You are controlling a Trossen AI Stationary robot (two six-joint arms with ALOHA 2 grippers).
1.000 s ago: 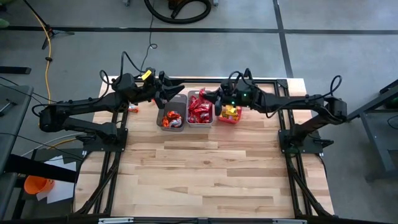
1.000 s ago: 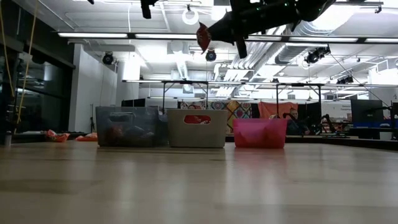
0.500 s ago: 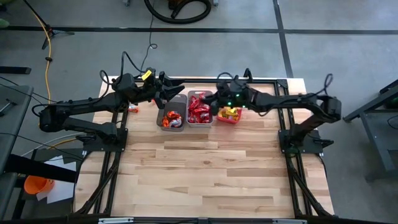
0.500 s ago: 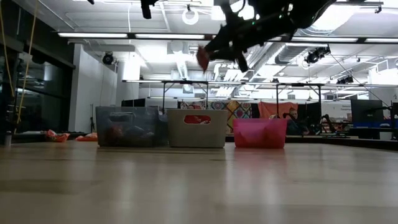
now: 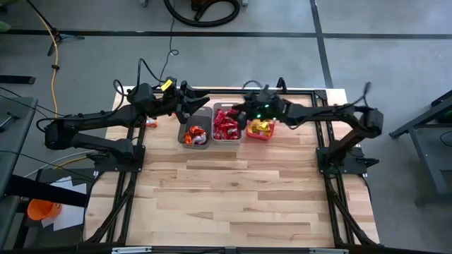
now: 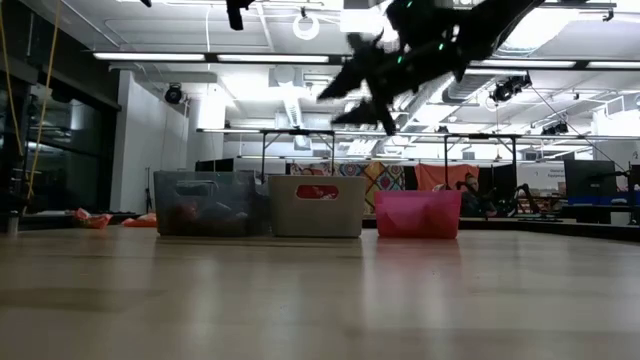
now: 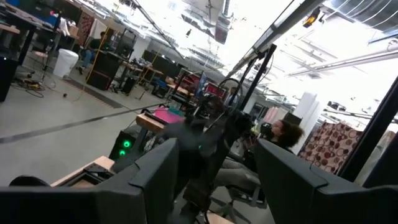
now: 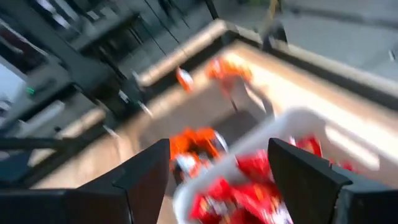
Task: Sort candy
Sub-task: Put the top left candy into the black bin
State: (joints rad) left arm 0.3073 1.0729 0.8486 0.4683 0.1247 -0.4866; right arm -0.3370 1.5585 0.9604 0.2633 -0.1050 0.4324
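The near part of the pale wooden plank table (image 5: 240,190) carries nothing in the high view. Farther back three small plastic bins stand side by side. The grey bin (image 5: 193,132) holds some candy in orange wrappers (image 5: 192,137). The middle light bin (image 5: 227,125) is packed with candy in red wrappers (image 5: 226,121). The pink bin (image 5: 260,130) holds candy in yellow wrappers (image 5: 261,126).

The right gripper (image 5: 238,111) hangs above the middle bin. In its wrist view the two dark fingers (image 8: 143,177) stand wide apart with nothing between them, and the red sweets lie just below. I judge that a red sweet is just delivered there.

The left gripper (image 5: 200,102) waits above the far edge of the grey bin. Its fingers (image 7: 158,171) are also spread apart and hold nothing.

Beyond the bins, a few loose orange-wrapped sweets (image 5: 151,124) lie on the table edge beside the left arm; the right wrist view shows them too (image 8: 227,70).

So most of the sorting looks done. As far as I can see, only these few loose pieces remain.
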